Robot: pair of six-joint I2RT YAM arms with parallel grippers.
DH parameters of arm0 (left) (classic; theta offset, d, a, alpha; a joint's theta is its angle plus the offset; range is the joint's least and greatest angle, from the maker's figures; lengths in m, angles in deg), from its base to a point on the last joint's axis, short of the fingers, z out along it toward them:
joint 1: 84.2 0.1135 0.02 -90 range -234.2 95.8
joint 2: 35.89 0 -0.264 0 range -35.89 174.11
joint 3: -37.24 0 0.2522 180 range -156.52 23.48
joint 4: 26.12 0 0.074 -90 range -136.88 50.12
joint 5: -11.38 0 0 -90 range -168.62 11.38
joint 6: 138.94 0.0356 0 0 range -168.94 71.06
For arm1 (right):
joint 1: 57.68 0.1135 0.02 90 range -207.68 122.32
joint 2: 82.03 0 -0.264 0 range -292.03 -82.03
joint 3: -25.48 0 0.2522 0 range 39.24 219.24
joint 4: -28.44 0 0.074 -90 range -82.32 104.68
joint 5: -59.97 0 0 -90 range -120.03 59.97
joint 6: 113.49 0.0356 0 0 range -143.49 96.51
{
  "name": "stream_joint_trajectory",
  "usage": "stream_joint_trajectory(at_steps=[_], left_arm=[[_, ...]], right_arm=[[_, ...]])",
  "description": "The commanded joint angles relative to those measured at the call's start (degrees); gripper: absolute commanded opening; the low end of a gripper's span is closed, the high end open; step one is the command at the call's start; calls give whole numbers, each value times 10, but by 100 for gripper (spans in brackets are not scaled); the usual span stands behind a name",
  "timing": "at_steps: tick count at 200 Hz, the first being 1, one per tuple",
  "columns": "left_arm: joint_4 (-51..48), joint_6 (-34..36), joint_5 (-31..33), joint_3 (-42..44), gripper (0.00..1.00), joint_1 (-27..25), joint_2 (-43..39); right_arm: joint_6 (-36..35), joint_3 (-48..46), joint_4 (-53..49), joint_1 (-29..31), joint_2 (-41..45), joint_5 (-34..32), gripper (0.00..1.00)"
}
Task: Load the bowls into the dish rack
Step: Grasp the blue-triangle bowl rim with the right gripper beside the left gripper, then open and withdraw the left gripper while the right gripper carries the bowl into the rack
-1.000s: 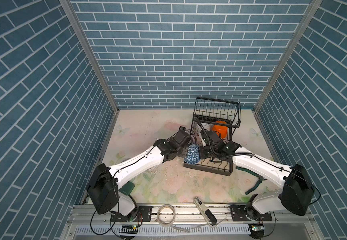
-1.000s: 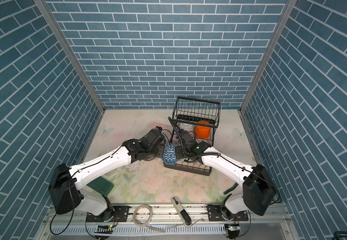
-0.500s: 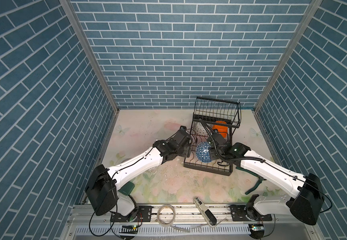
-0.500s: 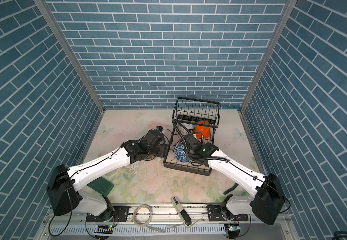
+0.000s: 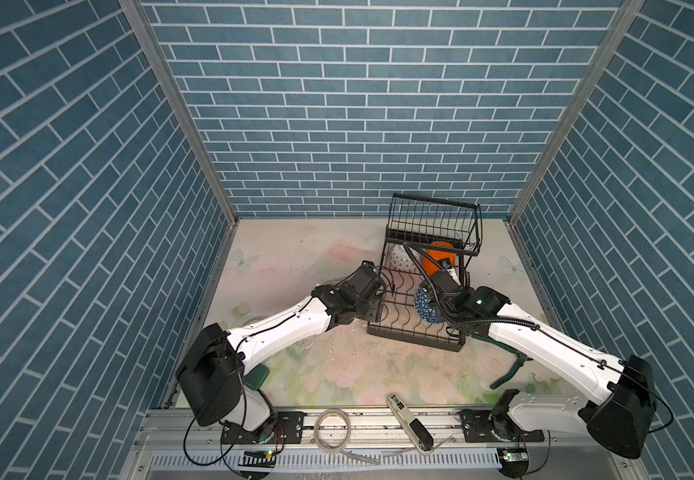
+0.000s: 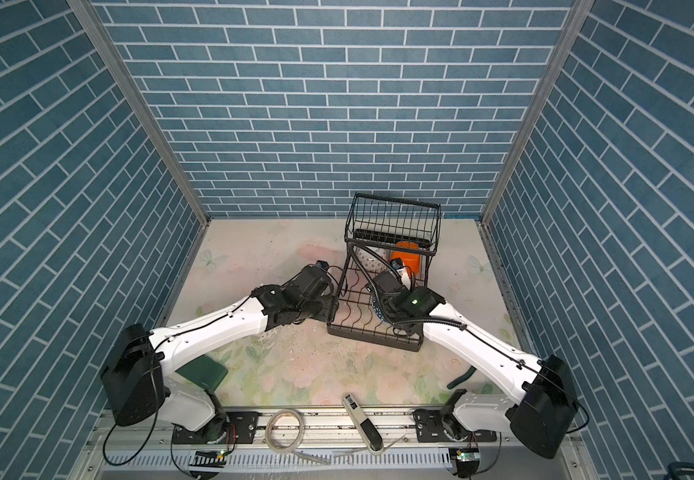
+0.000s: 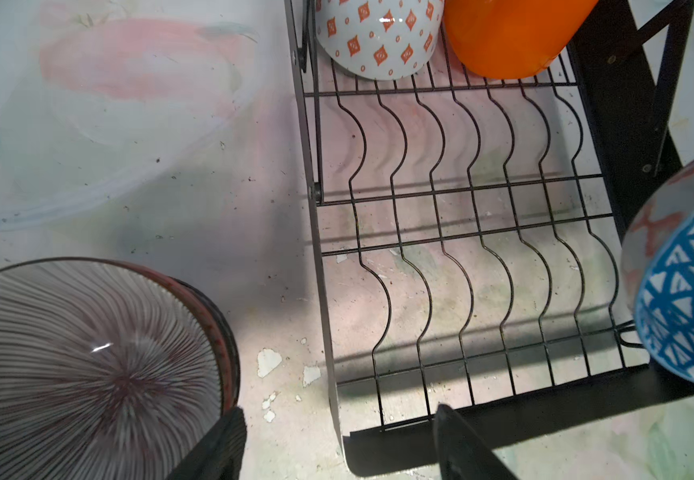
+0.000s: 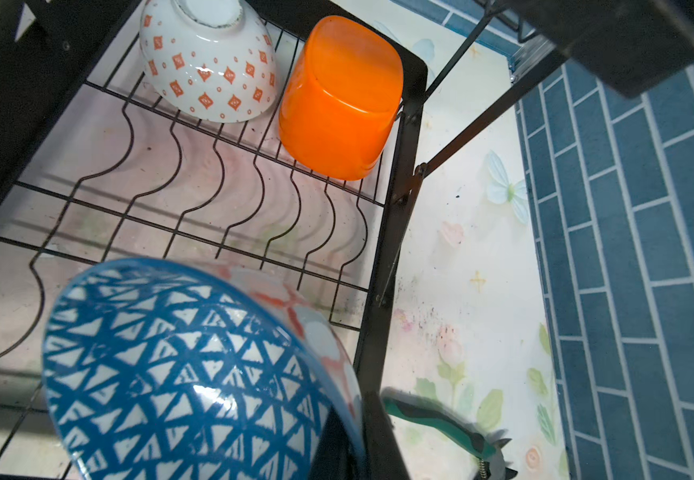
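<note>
Gripping the rim of the blue-triangle bowl, the right gripper had its jaws pinched close on that edge. The bowl hung tilted on its side over the curved slot wires of the dish rack, toward the rack's near right corner in both top views; whether it touched the wires could not be told.

At the rack's far end, under the raised upper basket, two bowls lay mouth-down on the lower tier: a white bowl with orange diamonds and, just beside it, the orange plastic bowl. The slot wires between them and the held bowl carried nothing.

The left gripper hovered just outside the rack's near left corner; its jaws stood wide apart with nothing between them. One of its fingers showed against the rack's black front rim; the other showed against the edge of a striped bowl. That bowl sat upright on the table, close beside the rack's left side. Green-handled pliers lay on the table off the rack's right side, apart from it.
</note>
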Motion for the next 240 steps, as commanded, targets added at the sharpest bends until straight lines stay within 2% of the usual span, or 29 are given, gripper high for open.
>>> stream_joint_trajectory(at_steps=[1,44,147,240], left_arm=[[16,-10,-18,11,73,-1,24],[18,-17,-22,8,73,-10,59],[38,-38,-21,7,74,-58,97],[25,-46,-22,-29,74,-108,122]], right_arm=[[-6,38,-6,0,9,-38,0],[-20,47,-2,1,-2,-52,0],[-13,73,-42,1,-93,-203,0],[-4,41,-13,0,-125,-277,0]])
